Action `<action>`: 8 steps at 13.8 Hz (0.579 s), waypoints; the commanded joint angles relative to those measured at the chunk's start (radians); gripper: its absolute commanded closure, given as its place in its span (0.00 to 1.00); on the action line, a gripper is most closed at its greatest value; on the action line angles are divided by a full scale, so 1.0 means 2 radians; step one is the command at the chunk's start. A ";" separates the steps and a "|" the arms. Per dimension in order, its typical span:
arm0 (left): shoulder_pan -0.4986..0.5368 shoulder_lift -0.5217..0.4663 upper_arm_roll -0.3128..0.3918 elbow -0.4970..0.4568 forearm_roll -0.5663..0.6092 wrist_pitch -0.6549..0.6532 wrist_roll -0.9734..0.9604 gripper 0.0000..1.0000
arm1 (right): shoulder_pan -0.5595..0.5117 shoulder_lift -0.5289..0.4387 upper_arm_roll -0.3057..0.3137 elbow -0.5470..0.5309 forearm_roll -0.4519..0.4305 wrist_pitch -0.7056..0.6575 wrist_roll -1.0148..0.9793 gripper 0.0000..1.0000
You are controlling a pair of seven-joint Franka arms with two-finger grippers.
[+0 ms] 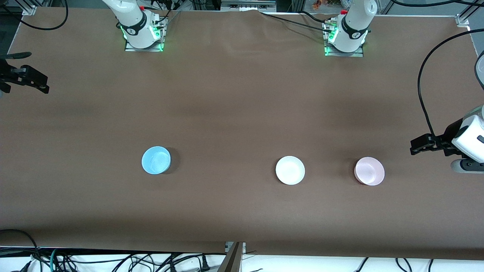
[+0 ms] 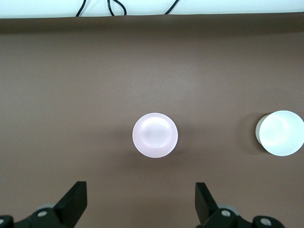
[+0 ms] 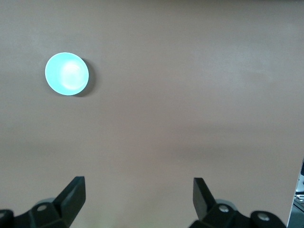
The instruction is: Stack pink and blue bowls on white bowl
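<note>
Three bowls sit apart in a row on the brown table. The light blue bowl (image 1: 156, 160) is toward the right arm's end, the white bowl (image 1: 290, 170) in the middle, the pink bowl (image 1: 369, 171) toward the left arm's end. My left gripper (image 1: 416, 146) is open and empty, in the air over the table beside the pink bowl. Its wrist view shows the left gripper (image 2: 140, 199), the pink bowl (image 2: 155, 135) and the white bowl (image 2: 280, 133). My right gripper (image 1: 38, 77) is open and empty, over the table's other end. Its wrist view shows the right gripper (image 3: 138, 197) and the blue bowl (image 3: 67, 73).
The two arm bases (image 1: 143, 32) (image 1: 346, 36) stand along the table's edge farthest from the front camera. A black cable (image 1: 423, 87) hangs over the left arm's end. Loose cables (image 1: 113, 262) lie below the table's nearest edge.
</note>
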 commanded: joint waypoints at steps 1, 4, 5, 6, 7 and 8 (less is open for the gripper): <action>0.001 0.005 0.002 0.014 -0.016 -0.006 0.014 0.00 | 0.014 -0.008 -0.016 -0.011 -0.003 0.011 -0.001 0.00; 0.005 0.006 0.003 0.009 -0.021 -0.006 0.016 0.00 | 0.038 -0.006 -0.048 -0.013 -0.001 0.014 -0.002 0.00; 0.016 0.007 0.003 0.006 -0.029 -0.006 0.018 0.00 | 0.039 -0.006 -0.048 -0.018 -0.001 0.015 -0.002 0.00; 0.029 0.013 0.002 0.005 -0.050 -0.005 0.020 0.00 | 0.041 -0.006 -0.048 -0.020 -0.001 0.015 -0.002 0.00; 0.039 0.020 0.002 0.005 -0.073 0.002 0.029 0.00 | 0.044 -0.007 -0.046 -0.020 -0.001 0.015 -0.002 0.00; 0.055 0.027 0.002 0.002 -0.085 0.023 0.049 0.00 | 0.045 -0.006 -0.045 -0.019 -0.001 0.015 -0.002 0.00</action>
